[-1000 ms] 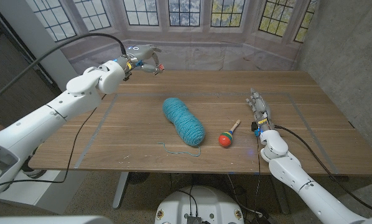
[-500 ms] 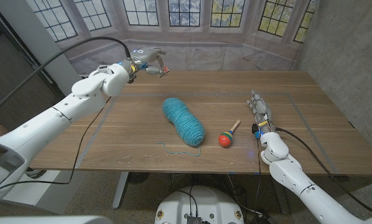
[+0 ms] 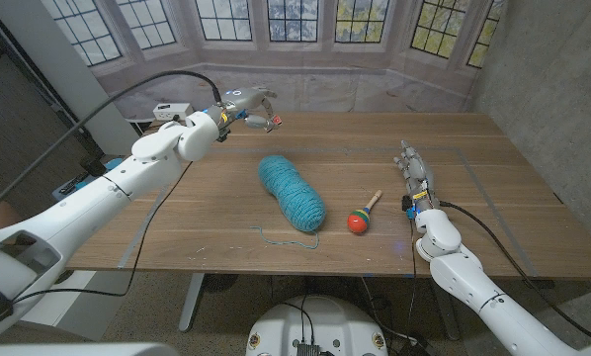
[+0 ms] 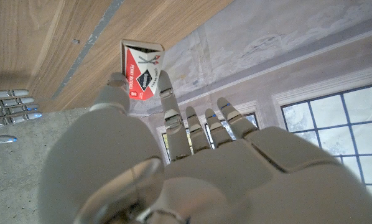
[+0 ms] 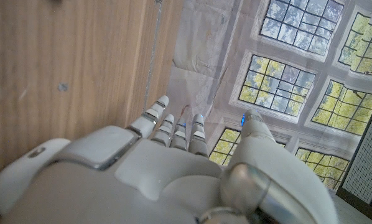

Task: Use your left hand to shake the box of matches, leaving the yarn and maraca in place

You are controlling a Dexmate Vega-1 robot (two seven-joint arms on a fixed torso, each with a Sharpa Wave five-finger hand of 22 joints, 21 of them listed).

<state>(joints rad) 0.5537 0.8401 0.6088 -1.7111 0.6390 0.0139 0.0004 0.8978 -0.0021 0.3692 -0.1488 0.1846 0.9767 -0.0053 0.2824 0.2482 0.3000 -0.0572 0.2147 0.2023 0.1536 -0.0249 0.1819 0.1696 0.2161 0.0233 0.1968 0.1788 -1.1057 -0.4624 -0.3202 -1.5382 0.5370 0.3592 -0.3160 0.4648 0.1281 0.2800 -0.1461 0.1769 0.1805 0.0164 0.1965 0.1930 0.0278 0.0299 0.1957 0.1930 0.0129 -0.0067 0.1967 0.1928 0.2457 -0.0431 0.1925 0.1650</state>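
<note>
Swinging rightward since a second ago, the left hand point(image 3: 244, 105) pinches the small red-and-white cardboard matchbox point(image 4: 142, 74) in its fingers above the desk's point(image 3: 493, 168) far edge. Teal yarn skein point(image 3: 292, 192) and, apparently untouched, the little wooden maraca point(image 3: 363, 215) lie mid-desk. The right hand point(image 3: 412, 176) hovers with fingers straight, empty.

The left hand point(image 3: 244, 104) holds the box of matches point(image 3: 273, 123) above the table's point(image 3: 207, 213) far left part. The yarn point(image 3: 292, 192) lies on the table nearer than this hand, the maraca point(image 3: 363, 214) between the yarn and the right hand point(image 3: 413, 176).
</note>
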